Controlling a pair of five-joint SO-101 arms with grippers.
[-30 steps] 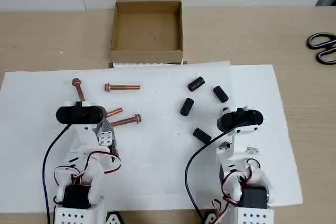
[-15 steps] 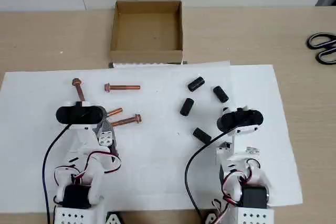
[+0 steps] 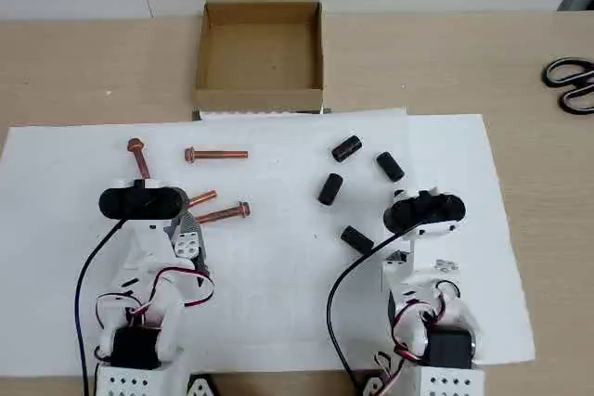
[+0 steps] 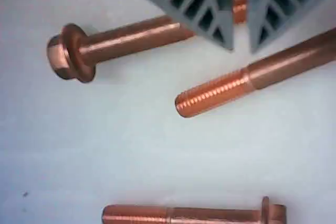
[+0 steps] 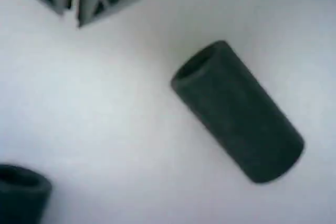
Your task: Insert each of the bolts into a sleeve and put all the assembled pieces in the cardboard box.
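On the white sheet (image 3: 269, 303) before the box (image 3: 261, 97), four bolts (image 3: 215, 153) lie at left and four sleeves (image 3: 330, 188) at right, none joined. The left gripper (image 4: 240, 43), jaws nearly together, hangs over one bolt (image 4: 126, 36), seemingly not gripping it. The right gripper (image 5: 74, 17), likewise closed, sits near a sleeve (image 5: 237, 111), apart from it.

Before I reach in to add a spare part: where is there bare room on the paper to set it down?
Free: the paper strip between the bolts and the sleeves, widening toward the near edge between the two arms; also its right margin beyond the right arm. Crowded: around the bolts by the left arm, and among the sleeves.
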